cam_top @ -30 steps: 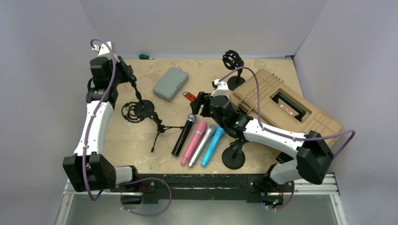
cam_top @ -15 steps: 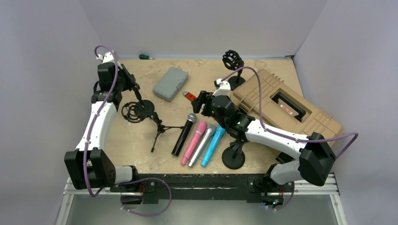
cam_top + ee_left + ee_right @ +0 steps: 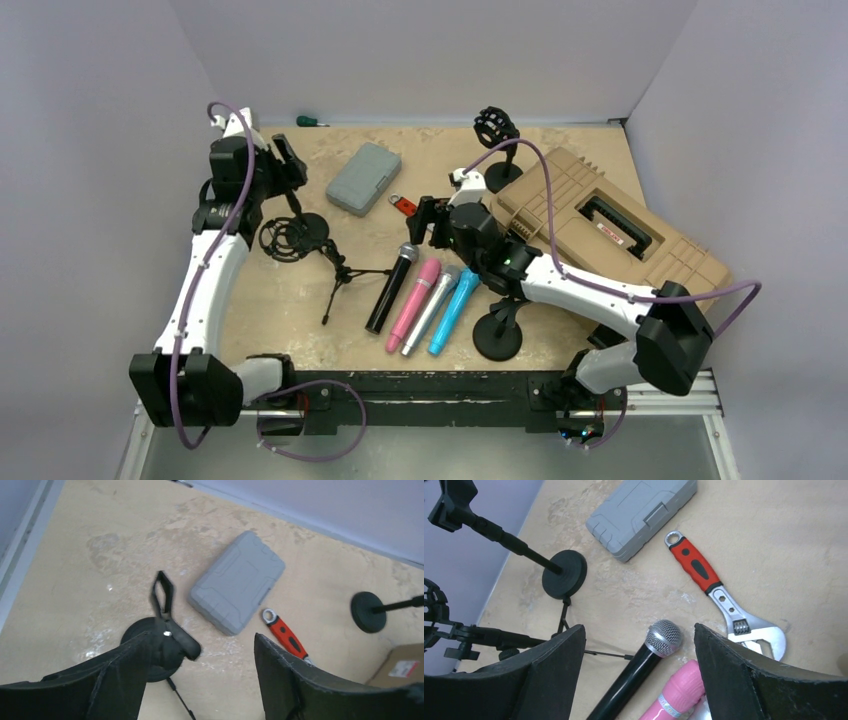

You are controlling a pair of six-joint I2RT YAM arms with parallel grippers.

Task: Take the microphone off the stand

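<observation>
Tool on the left is spread wide, hanging over the round-base stand. Four mics lie flat side by side on the tabletop, and the right tool, wide too, hovers high above the table near the head of the black microphone.

Bare tabletop at near left and along far edge. Centre crowded: 4 microphones side by side, tripod stand just left, round-base stand just right. Tan case filling right side; grey case and wrench at far centre.
</observation>
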